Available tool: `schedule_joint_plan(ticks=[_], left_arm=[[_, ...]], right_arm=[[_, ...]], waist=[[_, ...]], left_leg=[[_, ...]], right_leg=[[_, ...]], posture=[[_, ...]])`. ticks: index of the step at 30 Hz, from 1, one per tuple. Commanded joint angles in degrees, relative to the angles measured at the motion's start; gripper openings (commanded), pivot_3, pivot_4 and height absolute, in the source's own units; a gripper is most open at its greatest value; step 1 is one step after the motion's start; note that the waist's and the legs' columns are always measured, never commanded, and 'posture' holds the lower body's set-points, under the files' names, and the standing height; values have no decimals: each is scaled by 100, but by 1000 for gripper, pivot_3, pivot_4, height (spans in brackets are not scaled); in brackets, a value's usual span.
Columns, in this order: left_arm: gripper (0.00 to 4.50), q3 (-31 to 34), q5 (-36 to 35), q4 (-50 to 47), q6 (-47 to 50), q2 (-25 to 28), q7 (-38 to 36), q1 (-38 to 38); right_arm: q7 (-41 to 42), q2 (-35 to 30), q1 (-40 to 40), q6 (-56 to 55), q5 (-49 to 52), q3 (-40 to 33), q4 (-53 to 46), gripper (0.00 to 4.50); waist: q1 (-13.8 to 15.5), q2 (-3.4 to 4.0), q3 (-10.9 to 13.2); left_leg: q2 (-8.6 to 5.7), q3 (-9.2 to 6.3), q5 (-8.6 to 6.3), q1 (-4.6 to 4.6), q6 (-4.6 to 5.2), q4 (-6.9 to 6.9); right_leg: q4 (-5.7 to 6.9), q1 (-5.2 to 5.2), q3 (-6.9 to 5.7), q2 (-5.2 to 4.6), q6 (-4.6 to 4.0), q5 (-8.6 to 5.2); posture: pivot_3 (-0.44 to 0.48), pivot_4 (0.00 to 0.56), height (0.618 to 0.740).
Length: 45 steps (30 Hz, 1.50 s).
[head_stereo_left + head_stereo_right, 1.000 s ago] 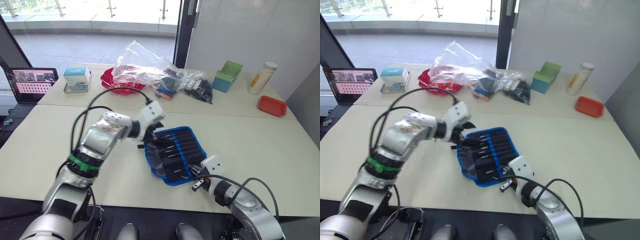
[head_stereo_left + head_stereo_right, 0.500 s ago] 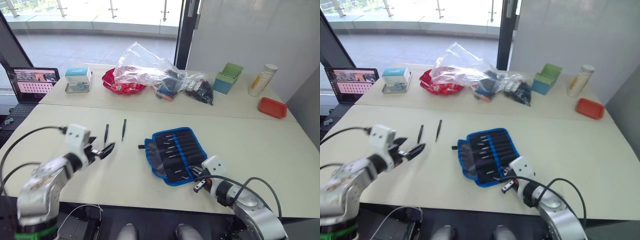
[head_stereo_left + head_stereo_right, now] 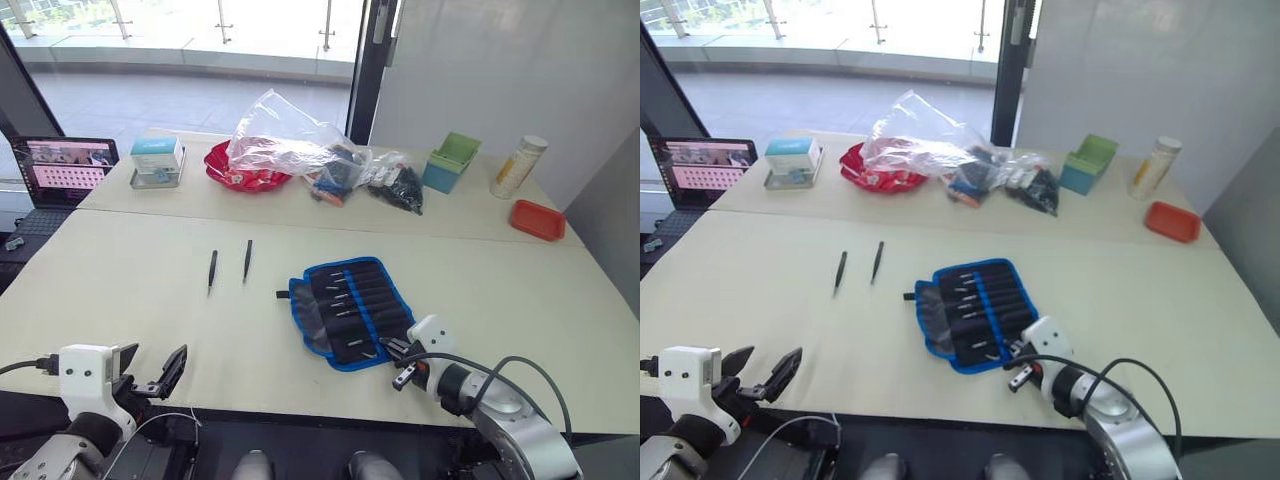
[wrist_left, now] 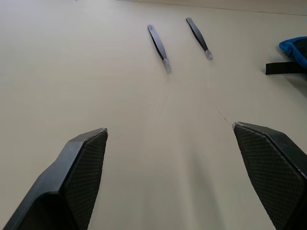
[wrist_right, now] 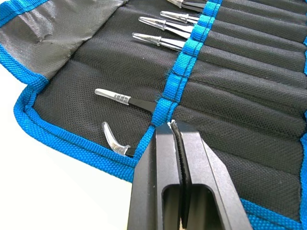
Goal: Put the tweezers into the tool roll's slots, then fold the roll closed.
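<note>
Left gripper (image 4: 170,143) low near table (image 3: 120,290) edge, jaws apart, facing two loose tweezers (image 3: 212,268); right gripper (image 5: 173,125) pressed on roll (image 3: 350,310), jaws together, probably pinning it.

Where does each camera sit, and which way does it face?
Left and right eye views: head-mounted, looking forward and down over the table; the left gripper and right gripper show at the near edge.
Left wrist view: looks low across the table, between its open fingers, toward two loose tweezers.
Right wrist view: looks close along its shut fingers onto the tool roll.
Shared: the roll's blue corner and strap also appear in the left wrist view.
</note>
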Motion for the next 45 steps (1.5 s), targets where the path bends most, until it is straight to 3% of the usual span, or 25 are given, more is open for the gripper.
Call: schedule_joint_plan(ticks=[1, 14, 25, 32, 38, 45], left_arm=[[4421, -256, 189, 289, -428, 67, 68, -43], [4421, -1366, 1153, 2418, -1126, 258, 751, -1548], [4421, -2206, 1481, 2934, 174, 194, 1524, -3275], [4421, -2185, 1414, 3184, 902, -203, 2030, -3998], [4421, -2241, 1500, 3363, 1151, -225, 2212, -4239], [2278, -2148, 1482, 3473, 1370, -236, 2379, -4562]], right_arm=[[97, 1, 169, 205, -38, 287, 505, 0], [18, 142, 36, 149, -84, 332, 604, 0], [-20, 237, -5, 154, -127, 330, 581, 0], [-54, 261, 47, 169, -133, 318, 524, 0], [-61, 265, 24, 178, -125, 311, 530, 0], [-78, 289, -27, 157, -139, 318, 570, 0]], waist=[[-2, 0, 0], [9, 4, -2], [3, 3, -8], [14, -1, -34], [11, 6, -37], [11, 8, -37]], left_leg=[[0, 0, 0, 0, 0, -1], [2, -2, 1, 13, 1, 4], [1, -10, 6, 23, -1, 4], [0, -12, 6, 23, -1, 4], [-1, -11, 6, 24, -1, 4], [-2, -11, 6, 23, -2, 4]], right_leg=[[0, -1, 0, 0, 0, 0], [15, 5, 0, 5, -1, 1], [24, 10, 1, 12, 0, 2], [25, 12, -1, 12, 1, 2], [24, 12, 1, 12, 2, 3], [23, 12, 1, 11, 2, 2]], posture=[[0, 150, 723], [0, 150, 723], [0, 150, 723], [0, 150, 723], [0, 150, 723], [0, 150, 723]])
